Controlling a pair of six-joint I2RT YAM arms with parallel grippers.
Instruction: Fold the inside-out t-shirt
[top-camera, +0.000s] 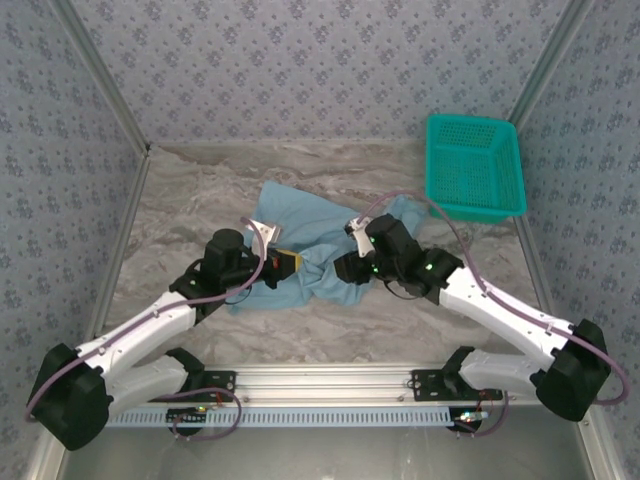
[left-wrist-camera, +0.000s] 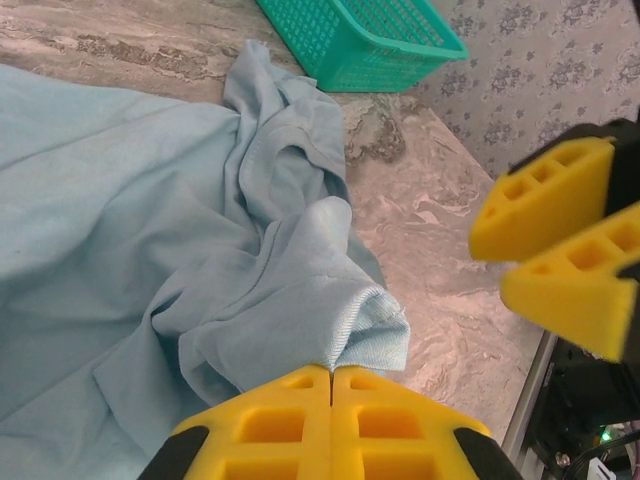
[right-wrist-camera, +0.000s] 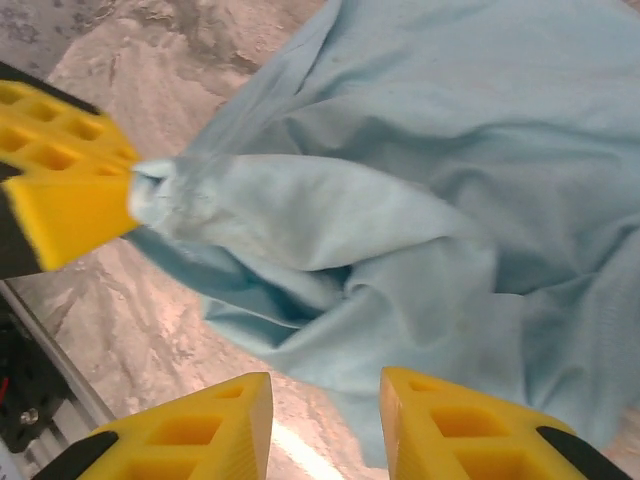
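Observation:
The inside-out t-shirt (top-camera: 310, 235) lies crumpled in the middle of the marble table, light blue and bunched in folds. My left gripper (top-camera: 284, 262) is well above its middle, shut on a ribbed hem or sleeve end (left-wrist-camera: 385, 330) that pokes out just past the closed yellow fingertips. My right gripper (top-camera: 345, 268) faces it from the right. In the right wrist view its jaws (right-wrist-camera: 325, 400) stand open, a little above the cloth's near edge, with nothing between them. The left gripper's fingers (right-wrist-camera: 60, 190) show there at the left, pinching a wad of cloth.
A teal plastic mesh basket (top-camera: 475, 165) stands at the back right, just beyond the shirt. Patterned walls enclose the table on three sides. A metal rail (top-camera: 330, 395) runs along the near edge. Bare marble (top-camera: 190, 210) lies left of the shirt.

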